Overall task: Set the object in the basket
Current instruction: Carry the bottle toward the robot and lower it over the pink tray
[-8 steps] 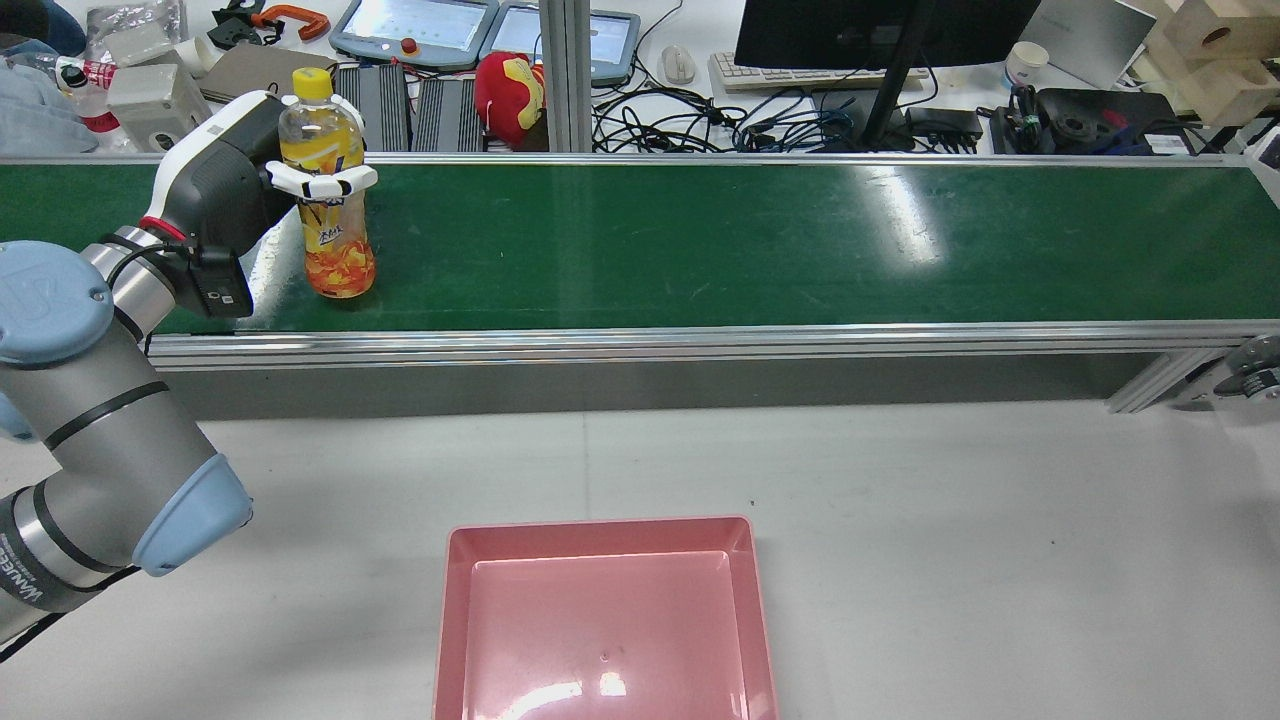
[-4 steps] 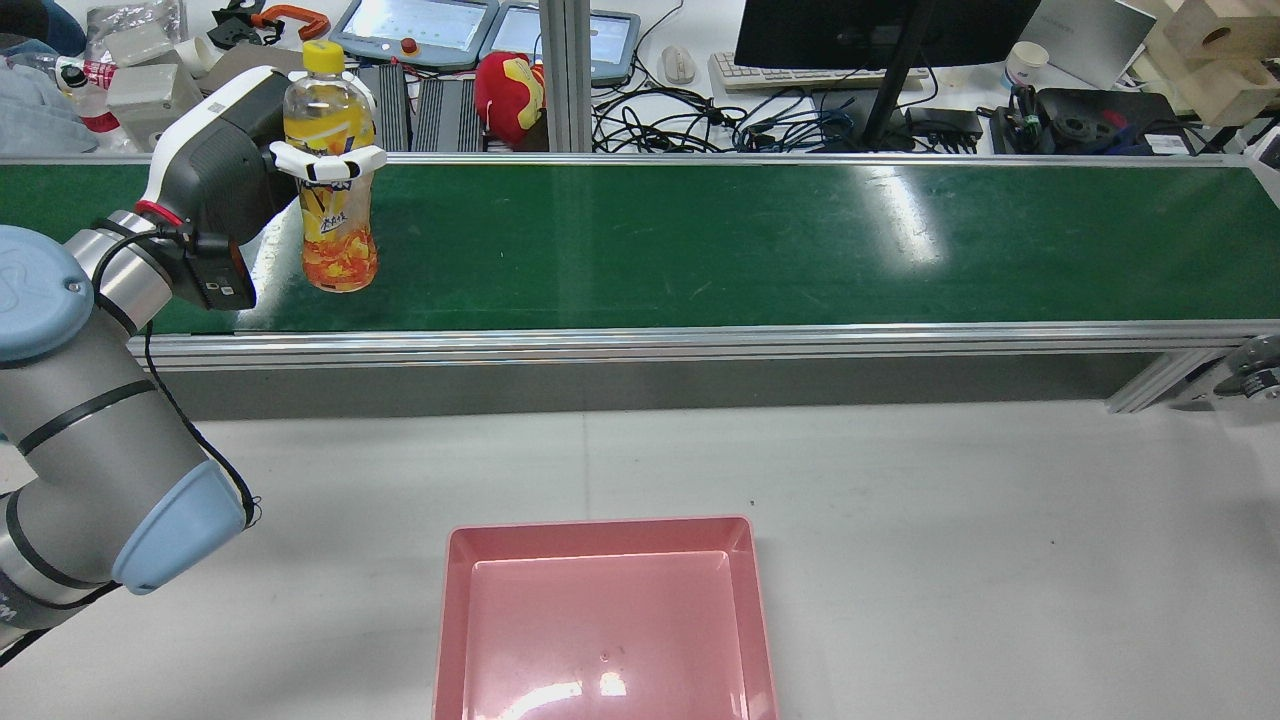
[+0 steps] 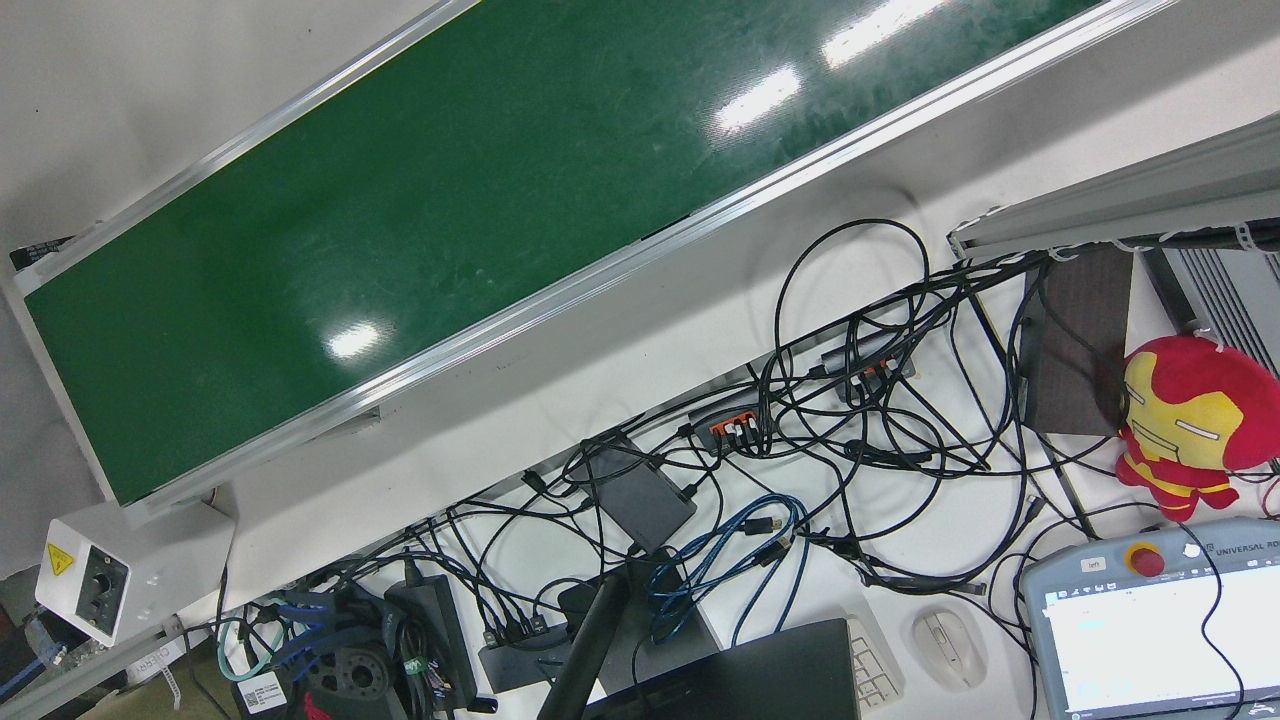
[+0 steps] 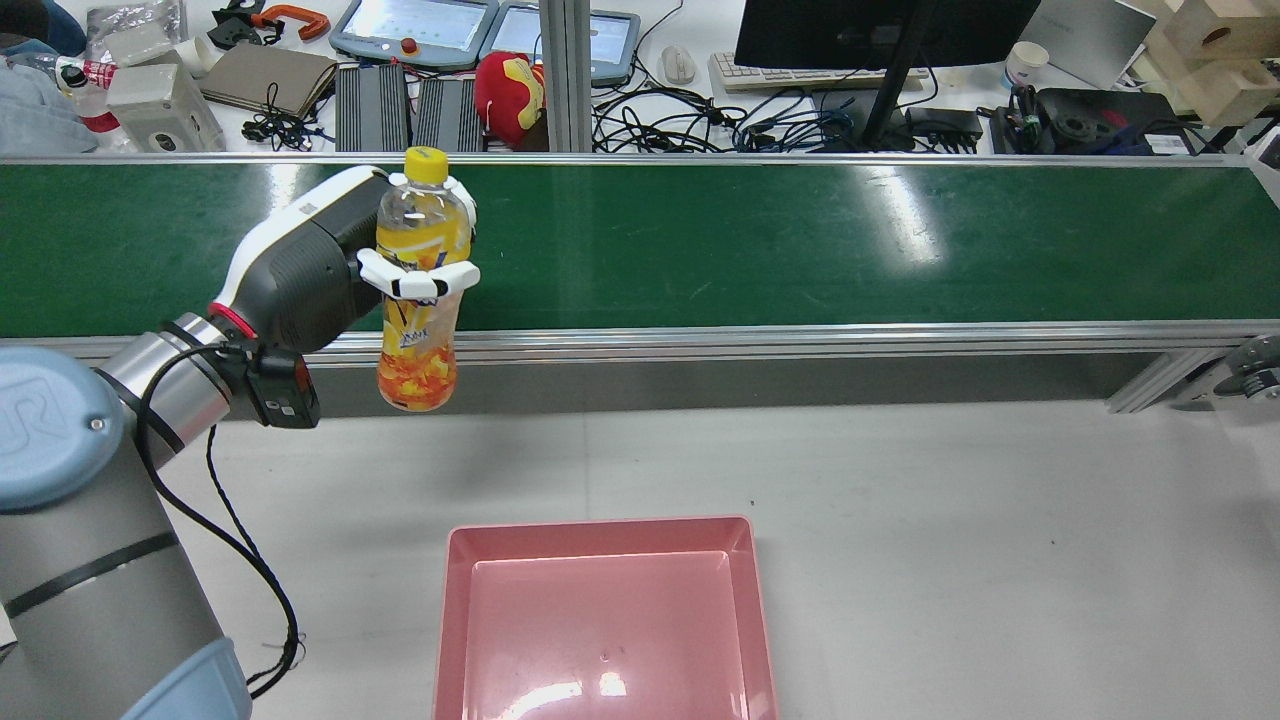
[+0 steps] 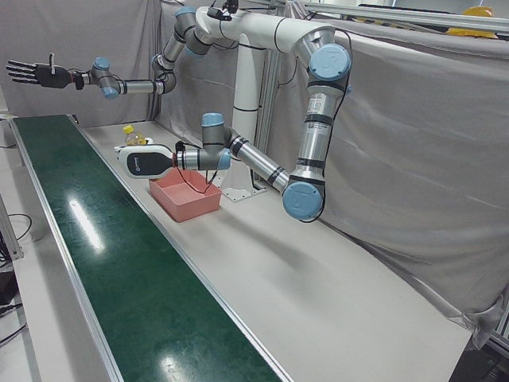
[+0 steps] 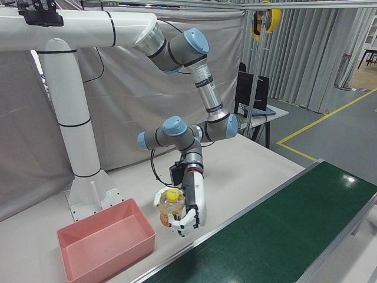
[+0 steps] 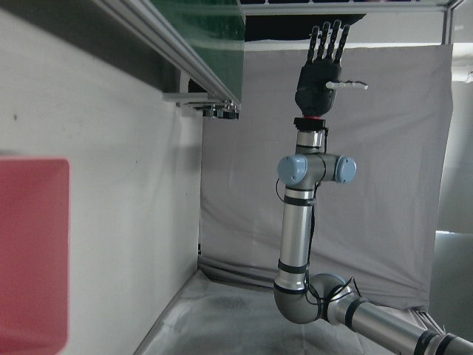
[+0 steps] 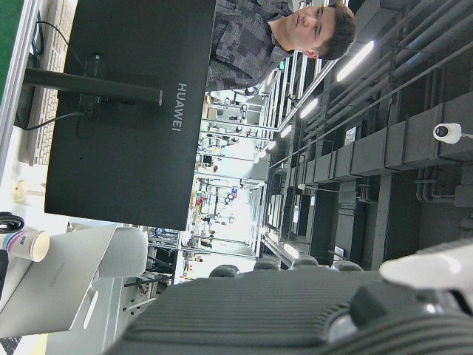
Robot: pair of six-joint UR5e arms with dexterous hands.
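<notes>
An orange-juice bottle point(image 4: 415, 360) with a yellow cap hangs upright in the air, and my left hand point(image 4: 320, 265) is shut on its middle. It is above the near rail of the green conveyor belt point(image 4: 800, 240), off any surface. The pink basket point(image 4: 600, 527) lies on the grey table, nearer me and to the right of the bottle. The right-front view shows the same bottle point(image 6: 171, 203) in the left hand point(image 6: 191, 209), beside the basket point(image 6: 112, 259). My right hand point(image 5: 36, 73) is raised high over the belt's far end, open with fingers spread, also the right hand point(image 7: 323, 70).
Beyond the belt a desk holds a monitor point(image 4: 880, 30), tangled cables point(image 3: 850, 420), a red plush toy point(image 4: 510, 95) and teach pendants point(image 4: 415, 25). The belt's aluminium rail point(image 4: 750, 345) stands raised between belt and table. A person point(image 8: 273, 37) shows in the right hand view.
My left hand has lifted the bottle off the belt and carried it right and toward the near side, from the belt's far left to above the near rail.
</notes>
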